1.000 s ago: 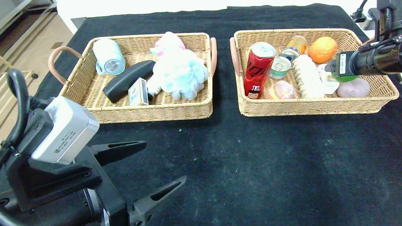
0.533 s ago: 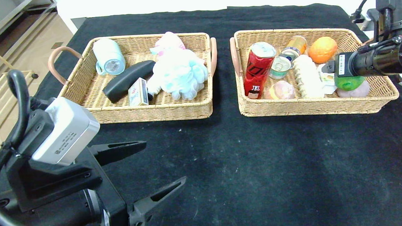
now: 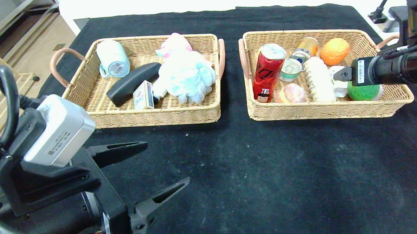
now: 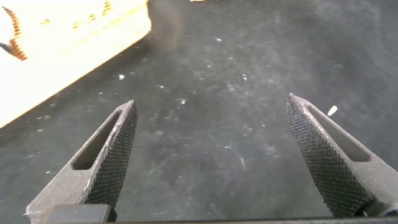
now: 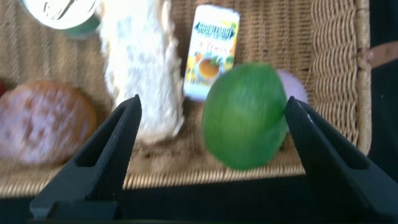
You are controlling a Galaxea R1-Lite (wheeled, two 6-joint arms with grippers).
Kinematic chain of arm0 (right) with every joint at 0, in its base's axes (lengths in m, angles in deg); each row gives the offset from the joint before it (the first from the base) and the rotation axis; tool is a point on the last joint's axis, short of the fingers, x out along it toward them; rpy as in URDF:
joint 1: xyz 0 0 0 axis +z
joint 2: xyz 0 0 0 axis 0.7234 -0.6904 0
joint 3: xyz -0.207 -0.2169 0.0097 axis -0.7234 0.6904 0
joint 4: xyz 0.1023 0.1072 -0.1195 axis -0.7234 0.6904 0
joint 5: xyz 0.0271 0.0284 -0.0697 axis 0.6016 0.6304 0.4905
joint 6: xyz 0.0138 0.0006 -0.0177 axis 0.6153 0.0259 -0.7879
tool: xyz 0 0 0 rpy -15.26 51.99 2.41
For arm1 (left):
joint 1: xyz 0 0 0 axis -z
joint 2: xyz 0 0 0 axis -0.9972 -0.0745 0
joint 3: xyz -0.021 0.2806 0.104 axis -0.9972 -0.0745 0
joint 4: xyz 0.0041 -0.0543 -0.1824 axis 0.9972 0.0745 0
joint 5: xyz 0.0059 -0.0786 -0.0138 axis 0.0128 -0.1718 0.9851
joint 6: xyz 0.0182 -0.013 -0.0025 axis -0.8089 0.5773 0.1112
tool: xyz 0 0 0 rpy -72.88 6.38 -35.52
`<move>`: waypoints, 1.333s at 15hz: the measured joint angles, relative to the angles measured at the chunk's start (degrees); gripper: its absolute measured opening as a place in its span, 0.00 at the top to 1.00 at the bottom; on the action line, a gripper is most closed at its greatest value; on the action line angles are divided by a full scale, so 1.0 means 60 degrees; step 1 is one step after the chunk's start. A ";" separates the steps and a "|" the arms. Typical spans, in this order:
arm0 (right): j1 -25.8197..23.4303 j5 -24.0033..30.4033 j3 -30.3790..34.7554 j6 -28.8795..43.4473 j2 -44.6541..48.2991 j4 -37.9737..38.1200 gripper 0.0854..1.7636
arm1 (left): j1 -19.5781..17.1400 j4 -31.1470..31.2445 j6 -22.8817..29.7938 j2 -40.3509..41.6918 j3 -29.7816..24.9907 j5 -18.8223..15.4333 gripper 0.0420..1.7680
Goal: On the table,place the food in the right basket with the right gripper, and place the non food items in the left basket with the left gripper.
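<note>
My right claw (image 5: pixel 211 134) hangs over the near right end of the right basket (image 3: pixel 329 110), its two fingers (image 5: pixel 102 152) spread wide and gripping nothing. Between them, seen from my right wrist, the round green fruit (image 5: pixel 244 116) lies loose on the wicker; one side of it sits close to a finger, but I cannot tell whether it touches. In the head view the fruit (image 3: pixel 364 92) rests against the basket's front wall, partly under my right arm. Just beside it stands the small white carton (image 5: pixel 211 53) with yellow print, then the ridged tan bread loaf (image 3: pixel 318 80) running front to back. Further toward the middle of the table (image 3: pixel 267 170) lies the red soda can (image 3: pixel 267 72), tilted against the basket's left wall, with a pinkish round bun (image 3: pixel 291 93) near its foot and an orange fruit (image 3: pixel 334 51) in the far corner.

My left claw (image 3: pixel 146 176) hovers low over bare black cloth at the near left of the table, fingers (image 4: pixel 115 152) wide apart and empty. Beyond it, the left basket (image 3: pixel 159 117) holds the light-blue bath pouf (image 3: pixel 187 77) and the cream-yellow card box (image 3: pixel 143 96), which leans beside a black handle-shaped object (image 3: pixel 131 82).
</note>
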 joint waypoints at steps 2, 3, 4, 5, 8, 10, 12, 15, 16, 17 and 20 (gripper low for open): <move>0.0303 0.0000 0.0910 -0.0014 0.0689 -0.0028 0.05 | -0.0051 0.0006 -0.0055 0.0114 0.0002 0.0404 0.03; 0.0445 0.0000 0.1369 -0.0022 0.1067 -0.0033 0.05 | -0.0171 0.0053 -0.0039 0.0205 -0.0012 0.0492 0.03; 0.0573 0.0000 0.1861 -0.0028 0.1479 -0.0037 0.05 | -0.0386 0.0087 -0.0020 0.0299 -0.0091 0.0498 0.03; 0.0644 0.0000 0.2274 -0.0041 0.1825 -0.0037 0.04 | -0.0620 0.0098 -0.0010 0.0404 -0.0211 0.0506 0.03; 0.0758 0.0234 0.3454 -0.0197 0.2946 -0.0041 0.04 | -0.1461 0.0158 0.0008 0.0900 -0.0670 0.0516 0.03; 0.0827 0.0482 0.4033 -0.0240 0.3720 -0.0043 0.04 | -0.2083 0.0203 0.0041 0.1406 -0.0894 0.0496 0.03; 0.0908 0.0750 0.4626 -0.0256 0.4521 -0.0028 0.04 | -0.2702 0.0847 0.0041 0.2176 -0.0977 0.0484 0.03; 0.1006 0.1085 0.5467 -0.0463 0.5748 0.0055 0.04 | -0.3031 0.2574 0.0018 0.3487 -0.0809 0.0538 0.03; 0.1042 0.1117 0.5756 -0.0579 0.6211 0.0146 0.04 | -0.3070 0.2970 0.0008 0.3873 -0.0744 0.0583 0.03; 0.1065 0.1136 0.5992 -0.0666 0.6652 0.0404 0.04 | -0.3107 0.3432 -0.0010 0.4244 -0.0668 0.0677 0.03; 0.1089 0.1144 0.6215 -0.0748 0.8032 0.1979 0.04 | -0.3188 0.5272 -0.0043 0.5329 0.0043 0.0961 0.03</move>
